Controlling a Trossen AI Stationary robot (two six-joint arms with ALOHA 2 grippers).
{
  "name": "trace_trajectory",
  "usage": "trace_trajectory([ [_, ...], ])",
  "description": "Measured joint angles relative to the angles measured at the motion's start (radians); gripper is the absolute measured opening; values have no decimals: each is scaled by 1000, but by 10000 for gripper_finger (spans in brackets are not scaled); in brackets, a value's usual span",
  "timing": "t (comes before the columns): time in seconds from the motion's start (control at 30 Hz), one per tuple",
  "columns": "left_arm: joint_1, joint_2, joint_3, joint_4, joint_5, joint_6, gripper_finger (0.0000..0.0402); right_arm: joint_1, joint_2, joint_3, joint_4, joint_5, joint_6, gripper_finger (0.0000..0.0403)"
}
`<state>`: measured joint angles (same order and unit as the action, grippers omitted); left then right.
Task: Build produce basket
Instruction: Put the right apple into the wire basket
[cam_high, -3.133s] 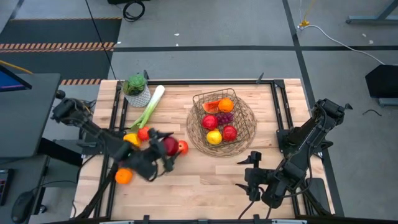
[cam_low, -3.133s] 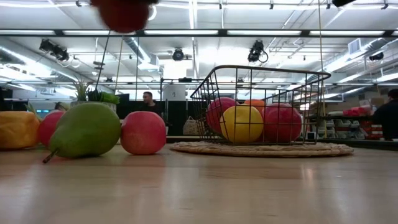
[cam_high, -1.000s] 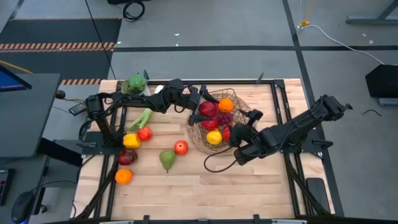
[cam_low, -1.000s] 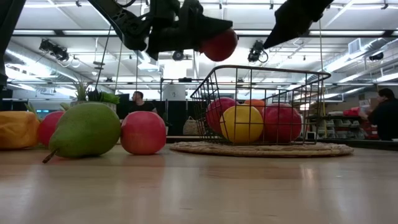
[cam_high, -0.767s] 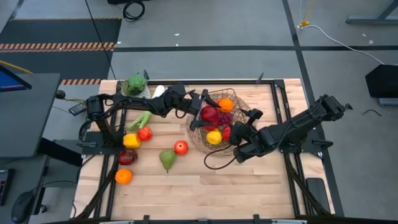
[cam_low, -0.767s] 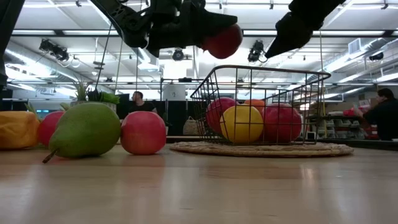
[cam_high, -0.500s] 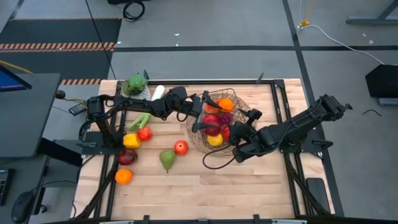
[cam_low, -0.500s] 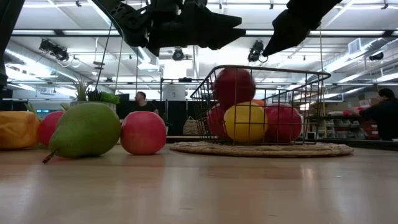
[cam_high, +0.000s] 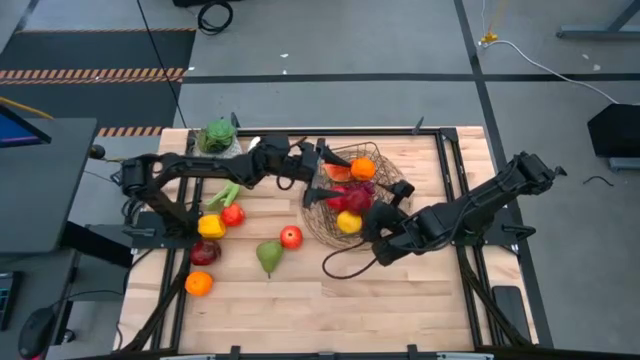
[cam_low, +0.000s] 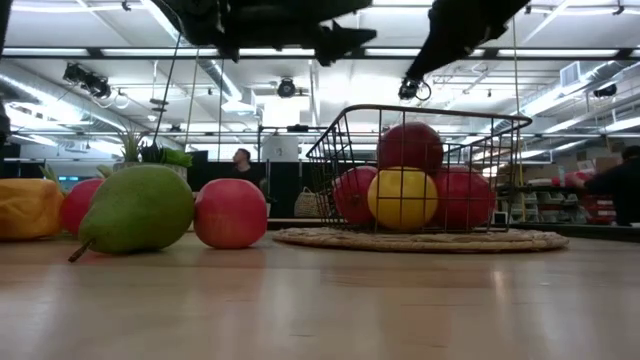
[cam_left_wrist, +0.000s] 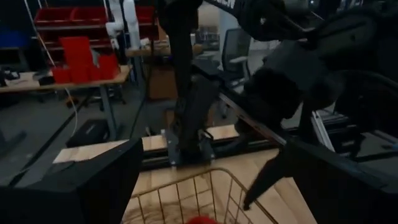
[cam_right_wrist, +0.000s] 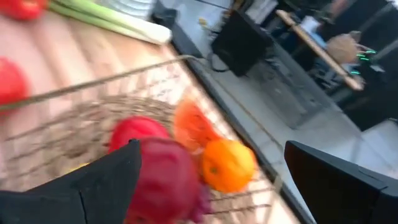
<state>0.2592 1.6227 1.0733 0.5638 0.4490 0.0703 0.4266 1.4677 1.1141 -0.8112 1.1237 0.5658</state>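
The basket stands mid-table on a woven mat and holds red apples, a yellow fruit, an orange, grapes and a watermelon slice. A dark red apple rests on top of that pile. My left gripper hovers open at the basket's left rim, above it in the low view. My right gripper is open over the basket's near-right side, above the rim. A pear, a red apple, an orange, a yellow pepper and a leek lie on the table to the left.
A potted green plant stands at the far-left corner. Another dark red apple and a small red fruit lie near the left rail. Black rails run along the table's sides. Bare wood spans the near half of the table.
My left gripper, holding the dark red apple over the basket, opened and let it go. The apple fell into the basket and now sits on top of the pile. My left gripper then rose and drew slightly back toward the table's left.
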Motion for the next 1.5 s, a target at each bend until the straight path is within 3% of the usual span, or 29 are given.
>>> trace_trajectory([
  [0.2, 15, -152, 0, -274, -4, 8, 400, 18, 6, -3, 210, -90, -175, 399],
  [0.33, -11, -195, 0, -396, -24, 22, 400, 17, 5, -68, 492, -197, -349, 399],
  [0.47, -71, -194, 0, -533, -173, 7, 400, 0, 5, -167, 830, -386, -544, 399],
  [0.57, -122, -194, -1, -624, -305, -24, 400, -9, 6, -202, 932, -440, -613, 399],
  [0.77, -244, -208, -1, -689, -486, -68, 400, -3, 5, -208, 928, -445, -663, 399],
  [0.93, -377, -216, -1, -894, -888, -174, 400, -3, 5, -208, 921, -437, -672, 399],
  [1.03, -460, -215, -2, -971, -1023, -240, 400, -3, 5, -208, 922, -437, -674, 399],
  [1.23, -597, -217, -36, -953, -1056, -346, 400, -3, 5, -208, 922, -437, -664, 399],
  [1.5, -595, -214, -247, -952, -1058, -593, 400, 29, 5, -208, 934, -437, -601, 399],
])
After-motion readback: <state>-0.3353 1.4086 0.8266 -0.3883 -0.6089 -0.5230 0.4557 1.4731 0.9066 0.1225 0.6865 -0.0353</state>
